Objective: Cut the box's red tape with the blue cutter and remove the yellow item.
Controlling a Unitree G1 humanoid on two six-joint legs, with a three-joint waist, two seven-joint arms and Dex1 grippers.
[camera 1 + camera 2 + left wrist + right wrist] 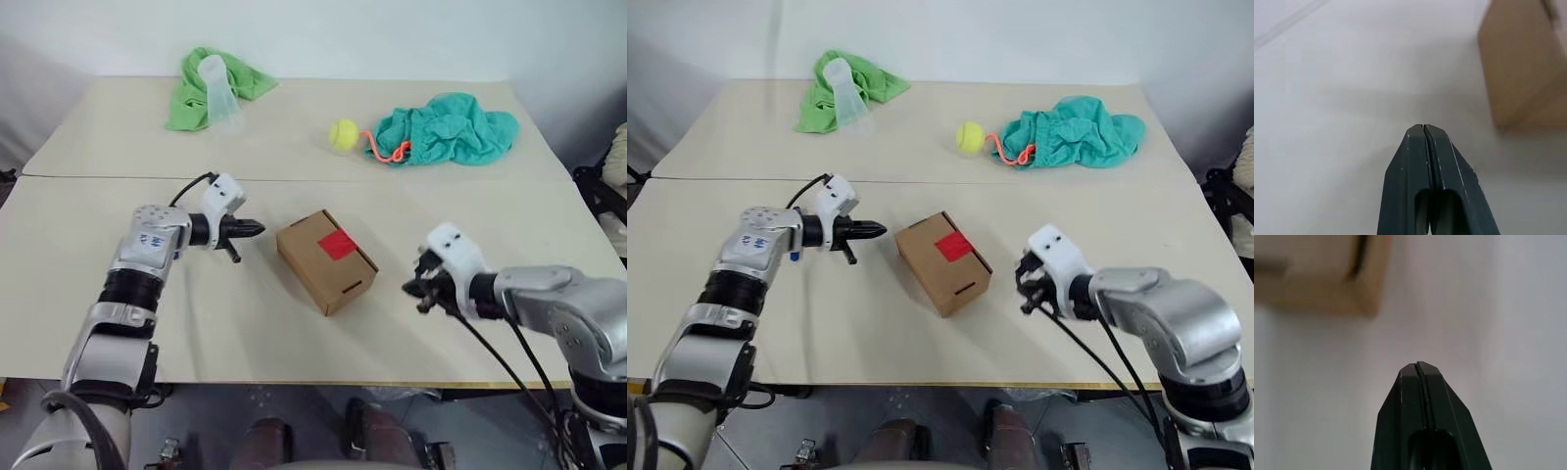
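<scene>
The box (326,259) is a small brown cardboard one, lying closed at the middle of the near table with the red tape (336,245) square on its top. My left gripper (257,229) is shut and empty, a short way left of the box, pointing at it; its wrist view shows the box's corner (1520,63) ahead. My right gripper (416,289) is shut and empty, to the right of the box. A dark blue sliver (795,257) peeks from behind my left wrist; I cannot tell whether it is the blue cutter. The yellow item is hidden.
On the far table lie a green cloth (211,83) with a clear plastic cup (220,93), a yellow-green tennis ball (343,134), an orange-pink cord (387,152) and a teal cloth (451,132). A seam (88,177) joins the two tables.
</scene>
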